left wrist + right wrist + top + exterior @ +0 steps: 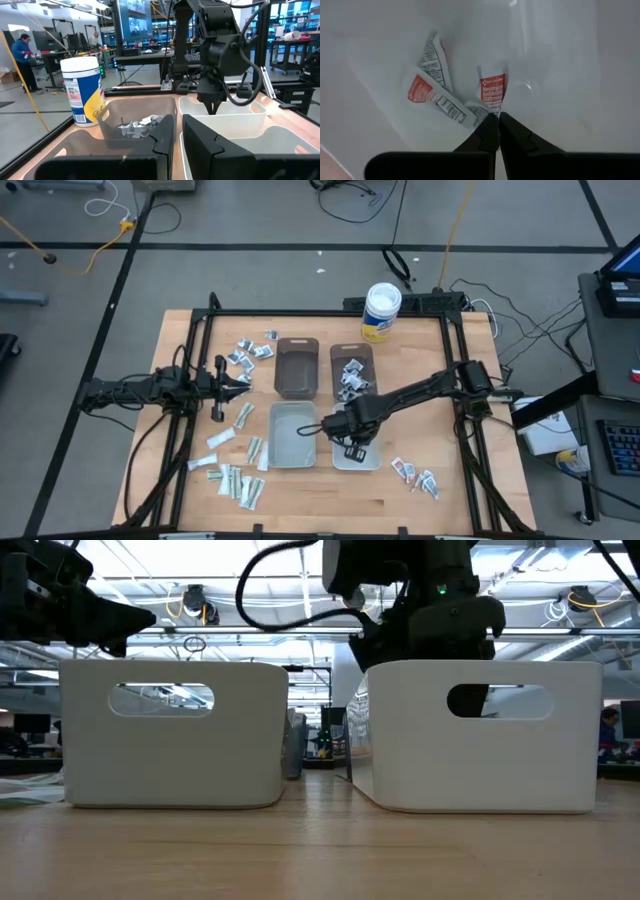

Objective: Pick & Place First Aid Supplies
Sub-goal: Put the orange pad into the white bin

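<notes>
The room is a large workshop with a grey floor, black cables on it and bright strip lights on the ceiling; people stand at benches far behind. The tabletop (pixel 400 495) is pale wood with fine grain, edged by a black metal frame. On it stand four rectangular plastic bins with rounded corners: two brown translucent bins (pixel 297 366) at the back and two white bins (pixel 292 434) at the front, smooth and matte, with oval handle holes. A white round tub (pixel 381 311) with a yellow label stands near the far edge.

The right pincer (pixel 496 116) is down inside the right white bin (pixel 357 457); its dark fingers are closed together on the edge of a small flat packet (pixel 492 92), white with a red block. Two similar packets (pixel 432 92) lie beside it on the bin floor. The left pincer (pixel 240 384) hovers at the left side, nearly closed and holding nothing, near the loose crinkled packets (pixel 240 480).
</notes>
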Robot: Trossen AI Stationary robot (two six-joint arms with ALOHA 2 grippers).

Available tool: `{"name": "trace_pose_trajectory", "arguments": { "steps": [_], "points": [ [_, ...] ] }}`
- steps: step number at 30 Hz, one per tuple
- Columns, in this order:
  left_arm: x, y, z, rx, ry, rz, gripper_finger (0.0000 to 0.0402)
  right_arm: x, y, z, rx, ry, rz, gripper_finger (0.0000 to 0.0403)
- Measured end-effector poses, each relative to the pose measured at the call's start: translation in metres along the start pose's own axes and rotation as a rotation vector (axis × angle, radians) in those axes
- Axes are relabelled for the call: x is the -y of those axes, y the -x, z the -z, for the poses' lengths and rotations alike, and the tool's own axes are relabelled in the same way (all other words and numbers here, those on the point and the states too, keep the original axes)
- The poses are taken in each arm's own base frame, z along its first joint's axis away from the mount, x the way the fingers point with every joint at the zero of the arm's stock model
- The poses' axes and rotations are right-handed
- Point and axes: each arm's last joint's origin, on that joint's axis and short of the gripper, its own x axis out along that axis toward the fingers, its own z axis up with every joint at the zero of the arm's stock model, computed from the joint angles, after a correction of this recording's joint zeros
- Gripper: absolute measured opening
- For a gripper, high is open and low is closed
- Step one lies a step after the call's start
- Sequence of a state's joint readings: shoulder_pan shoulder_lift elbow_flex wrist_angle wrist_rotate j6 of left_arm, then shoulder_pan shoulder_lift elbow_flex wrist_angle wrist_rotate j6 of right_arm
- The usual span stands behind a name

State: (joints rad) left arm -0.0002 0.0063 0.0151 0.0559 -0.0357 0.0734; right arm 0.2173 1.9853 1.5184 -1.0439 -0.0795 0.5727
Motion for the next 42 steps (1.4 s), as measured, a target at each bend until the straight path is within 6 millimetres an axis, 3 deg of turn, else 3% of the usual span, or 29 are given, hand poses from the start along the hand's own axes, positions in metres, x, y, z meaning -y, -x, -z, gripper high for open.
{"name": "trace_pose_trajectory", "arguments": {
  "steps": [6,18,21,26,32,42],
  "points": [
    [0.0,0.0,0.0,0.001,0.0,0.0,0.0047,-0.002,-0.004,-0.002,0.04,0.018,-0.021,0.004],
    [0.0,0.0,0.0,0.0,0.0,0.0,0.0047,-0.003,-0.003,-0.001,0.034,0.025,-0.016,0.0165],
    [0.0,0.0,0.0,0.0,0.0,0.0,0.0047,-0.002,0.006,0.004,0.031,0.037,-0.01,0.0183],
    [0.0,0.0,0.0,0.0,0.0,0.0,0.0047,0.003,0.031,0.018,0.064,-0.019,-0.006,0.0193],
    [0.0,0.0,0.0,0.0,0.0,0.0,0.0047,0.005,0.042,0.043,0.037,-0.152,-0.029,0.0184],
    [0.0,0.0,0.0,0.0,0.0,0.0,0.0047,-0.006,0.039,0.095,0.011,-0.417,-0.013,0.0183]
  ]
}}
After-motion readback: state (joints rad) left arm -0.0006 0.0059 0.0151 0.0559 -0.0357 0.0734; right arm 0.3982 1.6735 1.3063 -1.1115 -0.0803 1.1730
